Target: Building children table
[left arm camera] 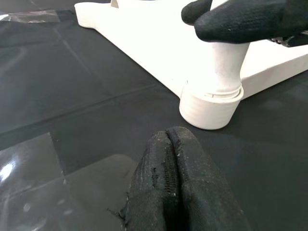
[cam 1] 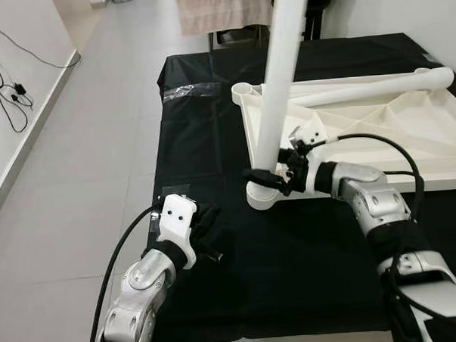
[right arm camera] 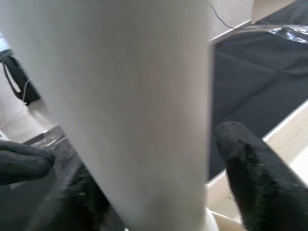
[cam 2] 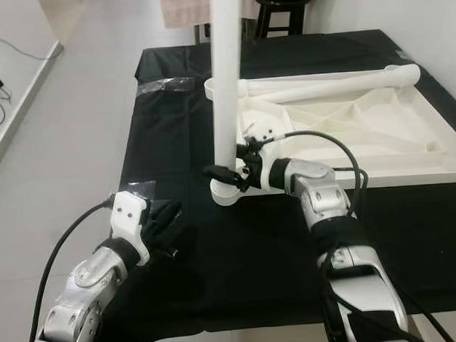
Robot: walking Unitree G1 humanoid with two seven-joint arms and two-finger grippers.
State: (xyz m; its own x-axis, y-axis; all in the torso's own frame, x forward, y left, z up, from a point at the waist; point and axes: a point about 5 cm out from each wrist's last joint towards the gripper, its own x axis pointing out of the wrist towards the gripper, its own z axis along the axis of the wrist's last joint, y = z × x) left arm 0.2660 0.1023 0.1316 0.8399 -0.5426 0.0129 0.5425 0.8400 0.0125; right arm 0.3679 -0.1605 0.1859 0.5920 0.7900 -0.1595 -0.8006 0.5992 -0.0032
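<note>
Right gripper (cam 1: 277, 176) is open around the lower end of the upright leg (cam 1: 283, 78), one black finger (right arm camera: 255, 173) on each side of the white tube, just above the corner socket (cam 1: 261, 194). The leg stands in that socket, near vertical with a slight lean, and its top runs out of the head views. The socket belongs to the tabletop (cam 1: 408, 144), which lies upside down with its ribbed underside facing up, on the cloth (cam 1: 293, 266). A second leg (cam 1: 376, 85) lies loose across the far part of the tabletop, touching it, one end near the far-left socket (cam 1: 243, 89) and the other toward the right edge. Left gripper (cam 1: 204, 231) rests low over the cloth, well clear of the tabletop and to the left of the upright leg; its fingers (left arm camera: 175, 192) are pressed together with nothing between them. In the left wrist view the near socket and the leg's foot sit just beyond those fingertips, with the right gripper's fingers open around the tube above. Clear tape (cam 1: 190, 89) is stuck to the cloth near its far-left corner, and another patch lies on the cloth beside the left gripper. Grey floor (cam 1: 83, 139) extends to the left. Black cables (cam 1: 9, 93) hang at the left wall. A stool (cam 2: 281, 6) stands beyond the far edge of the cloth.
</note>
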